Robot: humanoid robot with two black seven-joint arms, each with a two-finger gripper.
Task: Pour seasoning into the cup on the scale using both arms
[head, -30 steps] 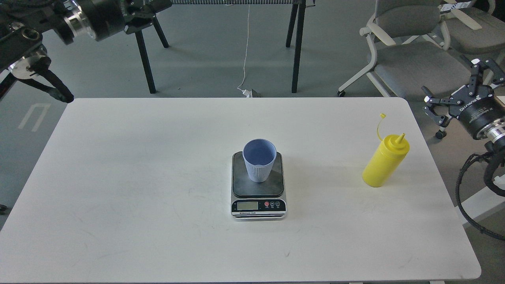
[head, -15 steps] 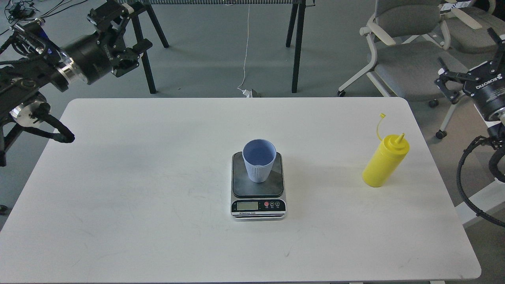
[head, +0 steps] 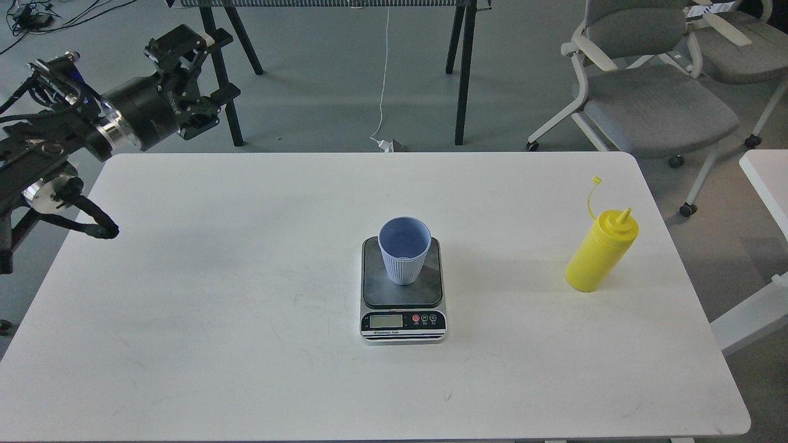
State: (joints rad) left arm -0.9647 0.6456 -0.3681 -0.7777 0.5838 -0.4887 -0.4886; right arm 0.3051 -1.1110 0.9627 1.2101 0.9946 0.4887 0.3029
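The seasoning bottle (head: 600,252) stands upright on the right side of the table (head: 215,320), near the right edge, well apart from the scale (head: 403,289). Nozzle uncapped, with the cap strap sticking up behind it. It's a plastic squeeze bottle, so judge it soft-walled and light: squeeze too hard and it may buckle or squirt early. Take it around the mid body, below the shoulder, with a moderate grip. The smooth plastic may slip when you tilt it.

The cup (head: 404,255) sits upright on the scale's dark plate, toward the plate's back half, mouth open and looking empty. Judge it light and tippy, with a small base, so a nudge from the nozzle could knock it over. You likely want 1 gripper steadying it at the ribbed wall while the other pours.

Your left gripper (head: 188,92) hangs off the table's far-left corner, above the floor, holding nothing. Its fingers are spread wide, fully open. Your right gripper is out of frame.

Nothing stands between bottle and cup, just bare tabletop. Chairs (head: 646,98) sit behind the far-right corner and a second table edge (head: 766,184) at right, so mind the right arm's swing there. Black stand legs (head: 462,74) behind the table are clear of the work.
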